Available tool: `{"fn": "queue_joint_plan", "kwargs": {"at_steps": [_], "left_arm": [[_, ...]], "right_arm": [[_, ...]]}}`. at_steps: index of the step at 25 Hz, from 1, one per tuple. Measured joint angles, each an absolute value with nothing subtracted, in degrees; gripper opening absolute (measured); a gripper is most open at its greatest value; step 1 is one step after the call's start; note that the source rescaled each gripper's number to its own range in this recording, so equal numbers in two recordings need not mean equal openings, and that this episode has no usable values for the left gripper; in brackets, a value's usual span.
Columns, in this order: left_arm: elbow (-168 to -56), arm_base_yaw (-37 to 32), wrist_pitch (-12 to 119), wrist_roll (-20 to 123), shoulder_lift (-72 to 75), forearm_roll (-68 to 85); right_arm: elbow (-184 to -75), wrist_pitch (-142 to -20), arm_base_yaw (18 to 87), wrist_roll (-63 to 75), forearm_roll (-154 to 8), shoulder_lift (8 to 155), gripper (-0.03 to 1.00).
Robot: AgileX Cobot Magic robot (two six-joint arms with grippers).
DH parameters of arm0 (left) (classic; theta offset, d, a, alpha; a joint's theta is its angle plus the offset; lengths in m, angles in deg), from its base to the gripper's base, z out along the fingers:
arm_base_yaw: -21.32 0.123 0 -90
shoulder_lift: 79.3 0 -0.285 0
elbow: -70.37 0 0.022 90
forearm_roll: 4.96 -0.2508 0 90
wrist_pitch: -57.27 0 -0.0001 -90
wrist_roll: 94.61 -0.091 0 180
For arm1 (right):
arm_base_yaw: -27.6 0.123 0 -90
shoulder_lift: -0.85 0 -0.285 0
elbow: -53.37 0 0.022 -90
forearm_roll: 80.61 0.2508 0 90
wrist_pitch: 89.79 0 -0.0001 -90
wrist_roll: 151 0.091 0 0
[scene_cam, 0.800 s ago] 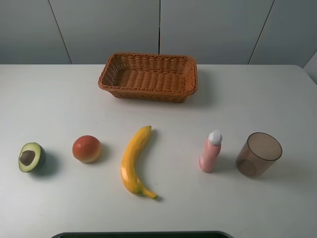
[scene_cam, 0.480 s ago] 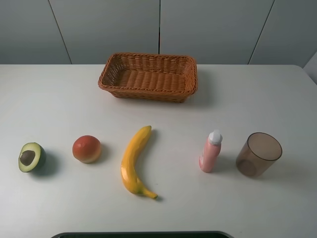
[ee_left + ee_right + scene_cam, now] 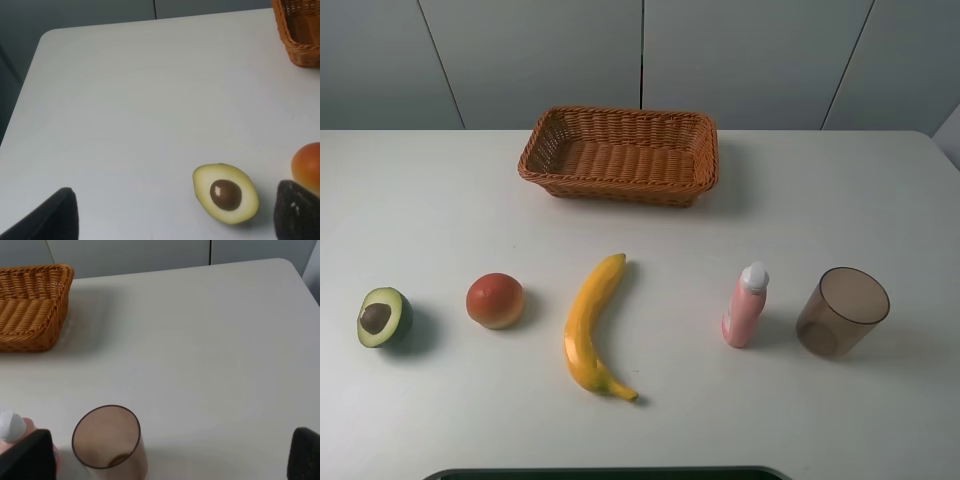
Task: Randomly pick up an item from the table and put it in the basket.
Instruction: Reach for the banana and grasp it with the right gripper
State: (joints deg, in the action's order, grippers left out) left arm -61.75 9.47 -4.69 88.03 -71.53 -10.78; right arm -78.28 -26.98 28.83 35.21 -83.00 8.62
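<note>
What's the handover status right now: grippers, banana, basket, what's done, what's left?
The left gripper is open and empty, over the table near the avocado half.
The right gripper is open and empty, near the brown cup and pink bottle.
The banana lies flat on the table, front centre, between the red-orange fruit and the pink bottle, untouched.
The basket sits back centre, empty.
Done: nothing picked yet.
Left: grasp the banana, carry it to the basket, release.

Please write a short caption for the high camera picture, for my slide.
Avocado half, round fruit, banana, pink bottle and cup in a row on the table, basket behind.
</note>
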Motion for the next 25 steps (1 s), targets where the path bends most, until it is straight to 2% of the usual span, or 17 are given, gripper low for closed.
{"fn": "queue_joint_plan", "kwargs": {"at_steps": [25], "left_arm": [[-61.75, 9.47, -4.69, 88.03, -71.53, -10.78]], "right_arm": [[-78.28, -26.98, 28.83, 35.21, -83.0, 8.62, 1.0]]}}
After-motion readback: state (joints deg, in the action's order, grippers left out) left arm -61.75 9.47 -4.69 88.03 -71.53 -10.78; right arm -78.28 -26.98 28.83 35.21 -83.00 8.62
